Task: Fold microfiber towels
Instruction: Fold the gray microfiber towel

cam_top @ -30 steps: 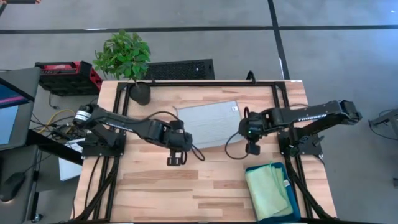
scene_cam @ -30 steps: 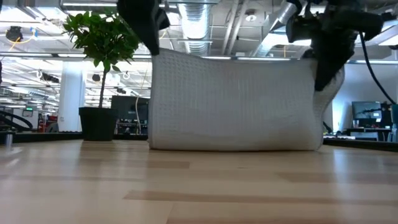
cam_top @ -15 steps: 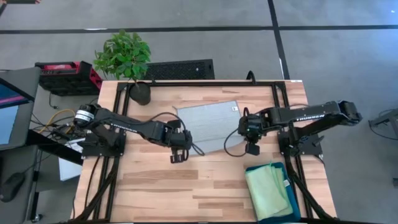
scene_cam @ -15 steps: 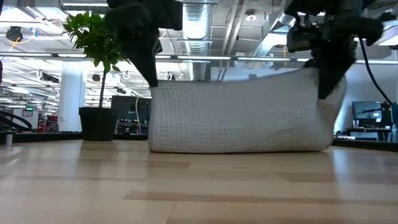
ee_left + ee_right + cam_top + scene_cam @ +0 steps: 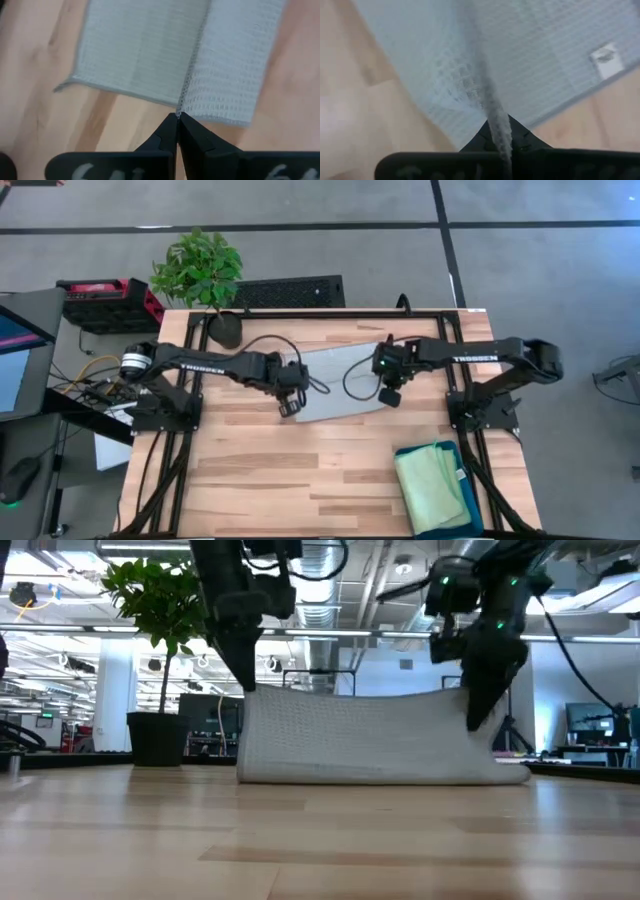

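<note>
The wooden table (image 5: 260, 470) holds a pale grey towel (image 5: 335, 375) near its middle, toward 12 o'clock. The towel lies partly flat, and one edge is lifted up off the wood between the two arms.

The left gripper (image 5: 288, 406) is at the towel's 9 o'clock corner. Its fingers (image 5: 167, 131) are pressed together and pinch the towel's edge. In the left wrist view the cloth (image 5: 150, 55) spreads out just past the fingertips.

The right gripper (image 5: 389, 396) is at the towel's 3 o'clock side. It pinches the cloth too, with a thin fold (image 5: 492, 117) squeezed between its closed fingers.

At 5 o'clock on the table sits a teal bin (image 5: 470, 520) with a light green towel (image 5: 430, 485) lying on top, well apart from both grippers.

A potted plant (image 5: 200, 275) stands at 11 o'clock.
</note>
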